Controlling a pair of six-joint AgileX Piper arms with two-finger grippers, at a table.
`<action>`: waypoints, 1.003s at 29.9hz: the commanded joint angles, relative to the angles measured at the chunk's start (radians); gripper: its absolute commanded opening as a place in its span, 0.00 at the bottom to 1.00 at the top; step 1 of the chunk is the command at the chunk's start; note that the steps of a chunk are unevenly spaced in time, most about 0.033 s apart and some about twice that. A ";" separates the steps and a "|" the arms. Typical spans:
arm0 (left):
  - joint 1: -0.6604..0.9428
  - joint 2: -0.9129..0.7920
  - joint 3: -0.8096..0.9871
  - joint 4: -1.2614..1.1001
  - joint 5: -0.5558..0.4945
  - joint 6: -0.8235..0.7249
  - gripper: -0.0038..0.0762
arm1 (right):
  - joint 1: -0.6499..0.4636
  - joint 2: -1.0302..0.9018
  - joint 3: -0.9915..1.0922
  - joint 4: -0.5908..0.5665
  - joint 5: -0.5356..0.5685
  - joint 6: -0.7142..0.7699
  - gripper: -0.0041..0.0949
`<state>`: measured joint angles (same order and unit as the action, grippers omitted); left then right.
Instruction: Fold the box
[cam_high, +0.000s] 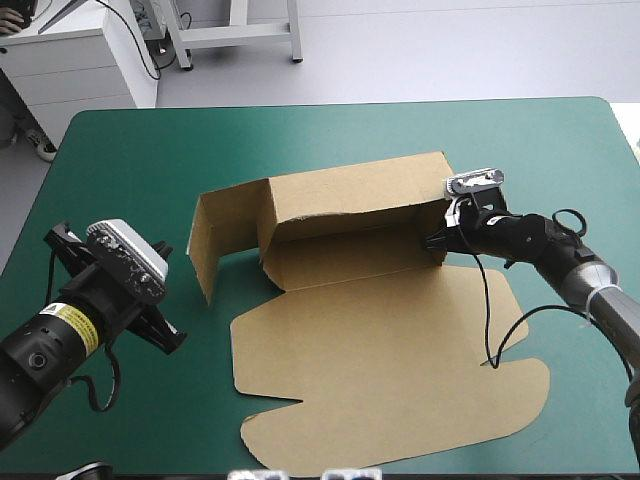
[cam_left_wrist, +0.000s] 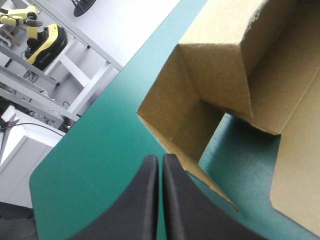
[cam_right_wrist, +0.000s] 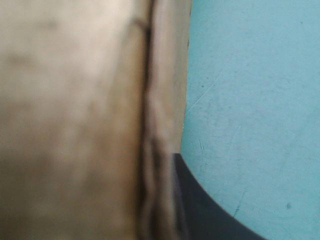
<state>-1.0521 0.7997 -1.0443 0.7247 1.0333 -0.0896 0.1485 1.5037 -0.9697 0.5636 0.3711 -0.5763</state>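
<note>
The brown box (cam_high: 380, 340) lies mid-table, its large lid panel flat toward the front edge. Its back wall (cam_high: 350, 195) stands raised, and a side flap (cam_high: 210, 245) stands upright at the left end. My right gripper (cam_high: 437, 243) is at the wall's right end, shut on the board. In the right wrist view the board (cam_right_wrist: 75, 120) fills the left half of the picture beside one black finger (cam_right_wrist: 210, 210); the other finger is hidden behind it. My left gripper (cam_high: 168, 338) hovers left of the box, shut and holding nothing. In its own view the fingers (cam_left_wrist: 160, 162) meet just short of the upright flap (cam_left_wrist: 185, 125).
Teal-green cover (cam_high: 130, 170) shows between the left gripper and the box, and along the far edge (cam_high: 330, 102). The flat panel reaches close to the table's front edge (cam_high: 420, 465).
</note>
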 joint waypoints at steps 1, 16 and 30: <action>0.041 0.012 0.003 -0.019 -0.126 -0.008 0.07 | 0.001 -0.017 -0.010 0.014 0.101 0.017 0.02; 0.595 0.151 0.078 -0.594 -0.428 0.293 0.07 | 0.001 -0.017 -0.010 -0.023 0.101 0.017 0.02; 1.367 0.151 0.078 -1.454 -0.409 0.778 0.07 | 0.000 -0.017 -0.108 -0.092 0.183 0.100 0.02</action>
<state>0.2304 0.9627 -0.9389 -0.6129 0.6869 0.6761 0.1476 1.5108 -1.0240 0.4937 0.4614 -0.5306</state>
